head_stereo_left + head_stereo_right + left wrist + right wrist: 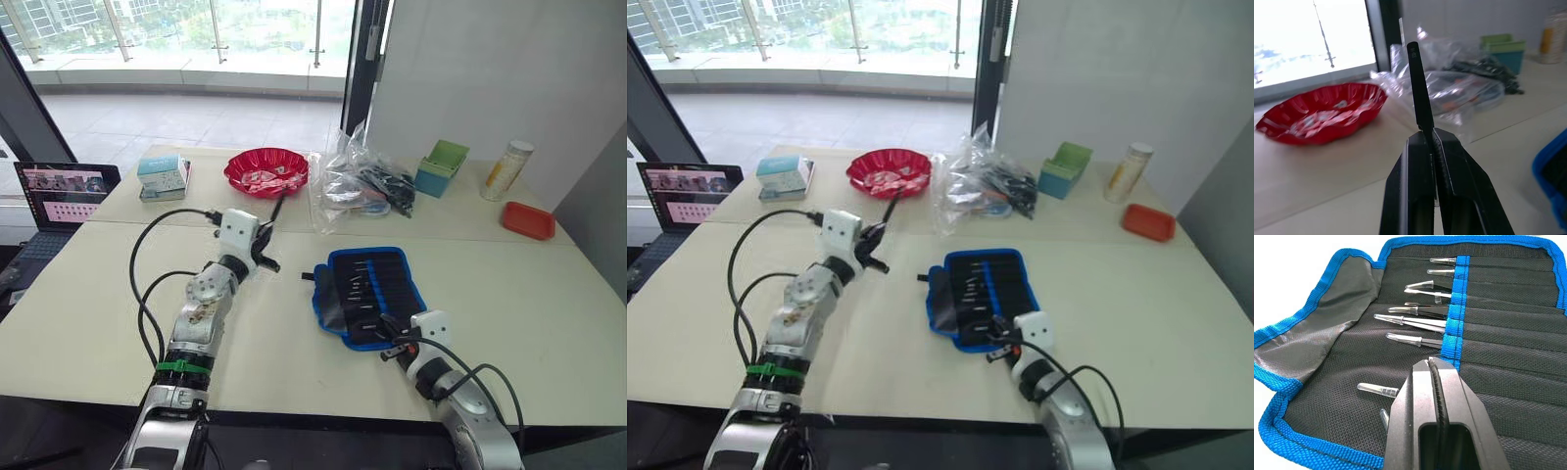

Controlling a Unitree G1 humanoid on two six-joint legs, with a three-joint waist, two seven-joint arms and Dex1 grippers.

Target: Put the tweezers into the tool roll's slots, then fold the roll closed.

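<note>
The left hand [266,245] is holding one of the tweezers [276,211] roughly level while the tool roll [370,294] is lying open toward the bench's [549,294] near edge.

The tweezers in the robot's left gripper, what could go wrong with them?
The left gripper pinches the tweezers only at one end, so they might tilt or slip out. The right gripper is shut low over the tool roll and could get in the way or nudge the fabric.
</note>
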